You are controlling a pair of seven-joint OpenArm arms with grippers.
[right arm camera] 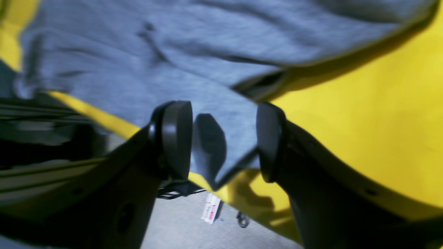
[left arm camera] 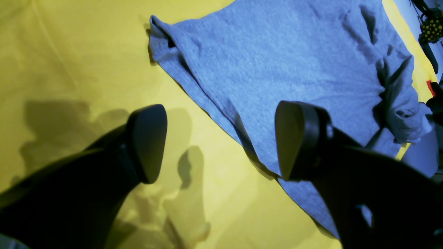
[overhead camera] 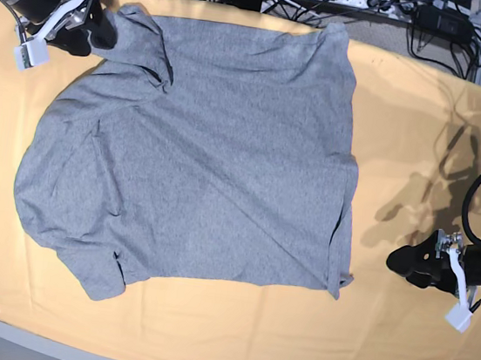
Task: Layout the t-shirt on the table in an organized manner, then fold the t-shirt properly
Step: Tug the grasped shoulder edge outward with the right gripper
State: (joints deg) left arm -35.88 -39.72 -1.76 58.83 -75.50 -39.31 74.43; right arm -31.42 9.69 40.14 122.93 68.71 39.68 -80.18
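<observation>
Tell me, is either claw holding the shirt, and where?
Neither. The left gripper hangs open above the table; the right gripper stands open around a corner of the t-shirt.

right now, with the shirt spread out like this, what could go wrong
1. The right gripper's jaws stand apart around a corner of the heather-grey cotton t-shirt near the edge of the yellow-orange cloth-covered table; lifting away could snag the corner and drag it off.
2. The sleeve nearest the camera lies bunched, so a fold now may trap wrinkles.
3. The left gripper hovers open beside the hem; a shallow pinch may catch the table cloth too.
</observation>
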